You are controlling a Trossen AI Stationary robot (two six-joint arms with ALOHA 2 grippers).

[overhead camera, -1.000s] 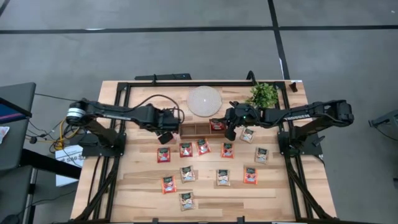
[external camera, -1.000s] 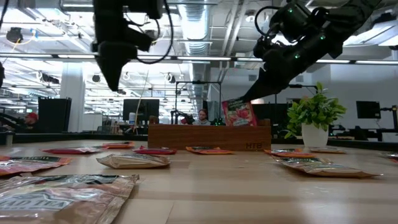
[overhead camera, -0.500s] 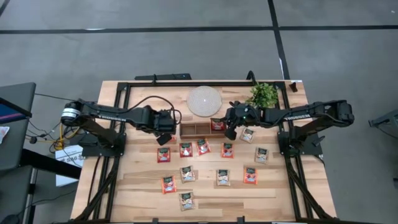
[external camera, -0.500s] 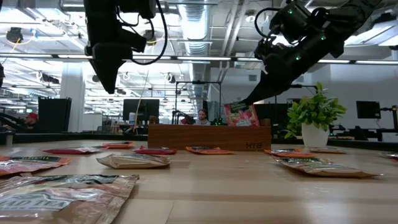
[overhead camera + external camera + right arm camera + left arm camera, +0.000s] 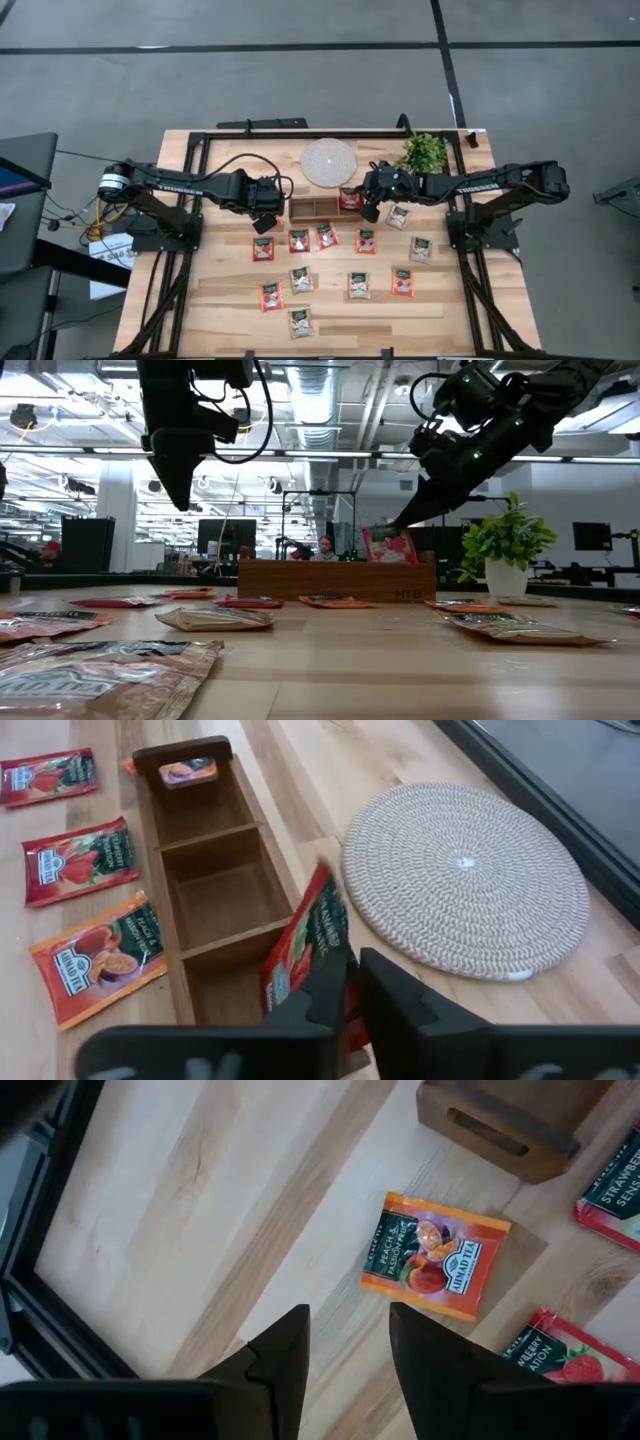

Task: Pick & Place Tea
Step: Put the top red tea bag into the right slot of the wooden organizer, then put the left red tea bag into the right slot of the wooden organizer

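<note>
Risk: we judge the red sachet (image 5: 305, 955), standing tilted in the tray's (image 5: 160, 865) end compartment by the woven disc (image 5: 465, 880), could tip out over the wall.
Right end effector (image 5: 352, 982): narrow gap; grip unclear.
Left end effector (image 5: 348, 1342): open, empty, over an orange sachet (image 5: 435, 1256).
Materials: glossy flat foil, smooth wood.

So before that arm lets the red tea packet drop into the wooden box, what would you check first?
1. Red sachet at right gripper: ok, between its fingers.
2. Sachet over the wooden tray end compartment: ok, lower edge inside it.
3. That compartment empty: ok, the part in view.
4. Sachet upright: not ok, leaning.
5. Left gripper clear of the tray: ok, open above an orange sachet.
6. Woven mat in the way: ok, beside the tray.
</note>
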